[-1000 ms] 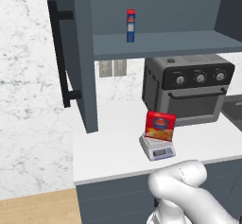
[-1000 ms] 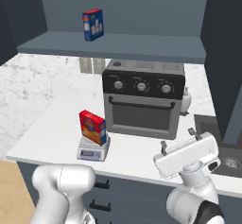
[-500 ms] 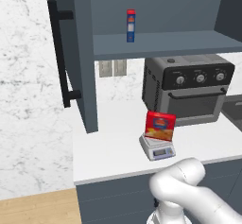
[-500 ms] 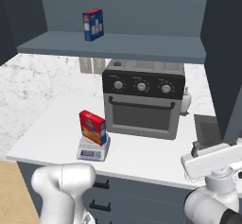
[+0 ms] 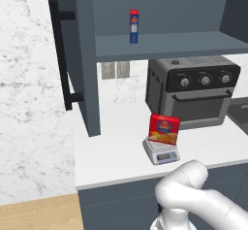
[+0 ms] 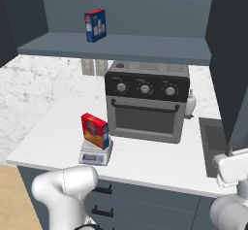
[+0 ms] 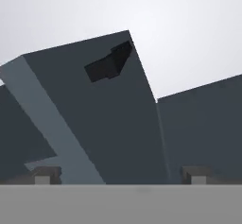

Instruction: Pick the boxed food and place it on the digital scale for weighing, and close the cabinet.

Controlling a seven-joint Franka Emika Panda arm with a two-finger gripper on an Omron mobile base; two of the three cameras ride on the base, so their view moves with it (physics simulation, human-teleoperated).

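The boxed food (image 5: 164, 129), red with an orange lower front, stands upright on the small grey digital scale (image 5: 162, 152) on the white counter; the pair shows again as the boxed food (image 6: 95, 130) on the scale (image 6: 95, 154). The wall cabinet is open: its left door (image 5: 77, 54) with a black bar handle (image 5: 61, 59) swings out, and its right door (image 6: 230, 54) stands out too. My gripper (image 7: 121, 175) is open and holds nothing; it looks up at a cabinet door (image 7: 108, 124) and its dark handle (image 7: 109, 64). Its white hand (image 6: 236, 167) hangs low at the counter's right end.
A black-grey toaster oven (image 6: 147, 103) stands behind the scale. A slim red-white-blue box (image 5: 134, 26) stands on the cabinet shelf (image 5: 164, 44). A dark sink (image 6: 213, 141) and a small bottle (image 6: 190, 103) lie right of the oven. Bare counter (image 5: 111, 146) lies left of the scale.
The hand has swung right and down toward the right edge of the right base view. The boxed food stays on the scale; the cabinet doors have not moved.
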